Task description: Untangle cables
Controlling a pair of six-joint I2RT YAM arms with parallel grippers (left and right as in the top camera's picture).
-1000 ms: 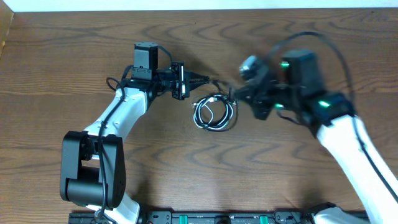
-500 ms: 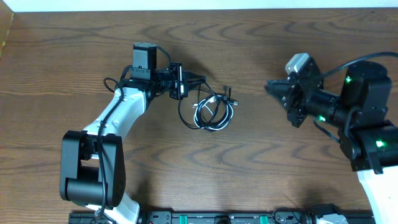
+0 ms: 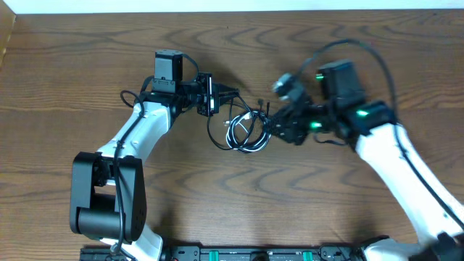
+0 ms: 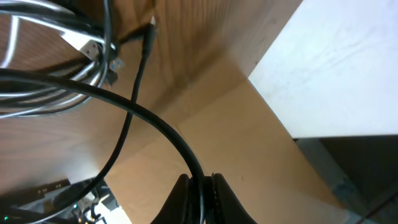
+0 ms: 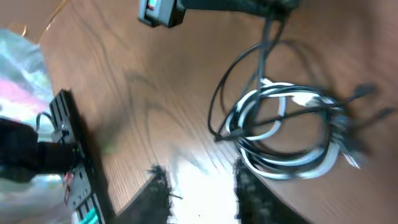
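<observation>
Where heaped in one loose coil on the wooden table [image 3: 87, 65], cables [image 3: 248, 133]: one white cord [image 3: 231, 130] among several black ones, exact count unclear. Just up and left of the coil, left gripper [image 3: 233, 93]; clamps tight on a black strand [image 4: 155, 127] leading out of the coil. At the coil's right edge, right gripper [image 3: 274, 129], blurred; stands with jaws partly open, gripping nothing, coil just ahead of them.

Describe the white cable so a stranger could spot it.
At the middle of the wooden table, between the left gripper and right gripper, lies a coil of cables. The white cable loops within it, the only pale one among black.
</observation>
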